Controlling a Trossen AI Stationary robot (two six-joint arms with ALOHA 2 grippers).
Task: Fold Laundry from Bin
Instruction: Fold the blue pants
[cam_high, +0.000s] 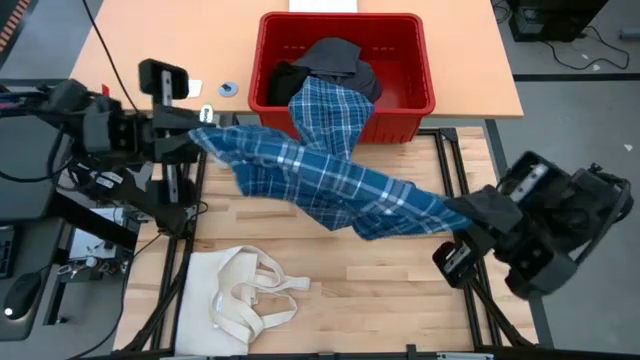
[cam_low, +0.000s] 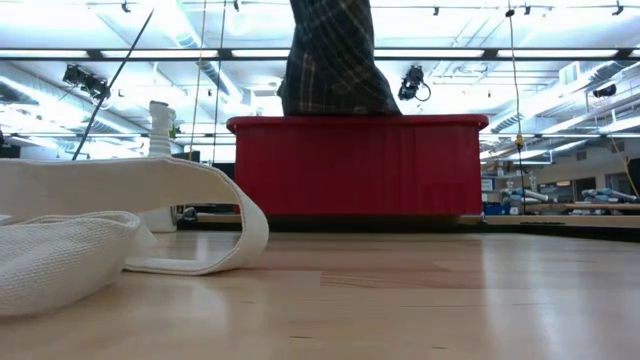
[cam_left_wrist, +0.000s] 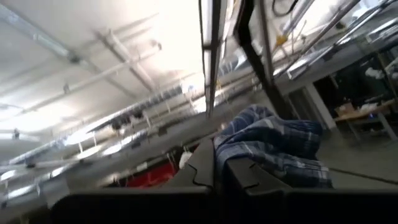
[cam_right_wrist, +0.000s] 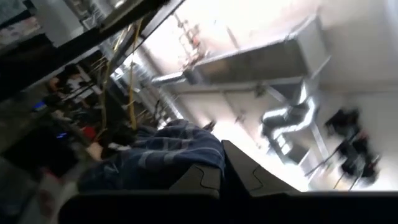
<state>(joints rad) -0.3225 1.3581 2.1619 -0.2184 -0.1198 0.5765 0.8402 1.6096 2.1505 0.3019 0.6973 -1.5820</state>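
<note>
A blue plaid shirt (cam_high: 320, 175) is stretched in the air between my two grippers, above the table's middle. One part of it (cam_high: 322, 110) trails over the near wall of the red bin (cam_high: 405, 55) and rises above the bin (cam_low: 355, 165) in the low view. Dark garments (cam_high: 335, 58) lie inside the bin. My left gripper (cam_high: 200, 135) is raised at the left and shut on one end of the shirt. At the right, my right gripper (cam_high: 468, 215) is raised and shut on the other end. My left gripper pinches a bunched end of the plaid shirt (cam_left_wrist: 233, 146) between its two fingers, which point slantwise upward. How many layers it has cannot be told. From there the shirt runs toward the right gripper, clear of the table. My right gripper pinches the other bunched end of the shirt (cam_right_wrist: 196, 155) between its two fingers, also pointing slantwise upward. The cloth is gathered in folds at the fingers. This end is lifted clear of the table.
A cream canvas tote bag (cam_high: 240, 295) with long handles (cam_low: 215, 215) lies on the near left of the table. A white spray bottle (cam_low: 160, 125) and a small round thing (cam_high: 228, 88) stand left of the bin. Bare wood lies at the near right.
</note>
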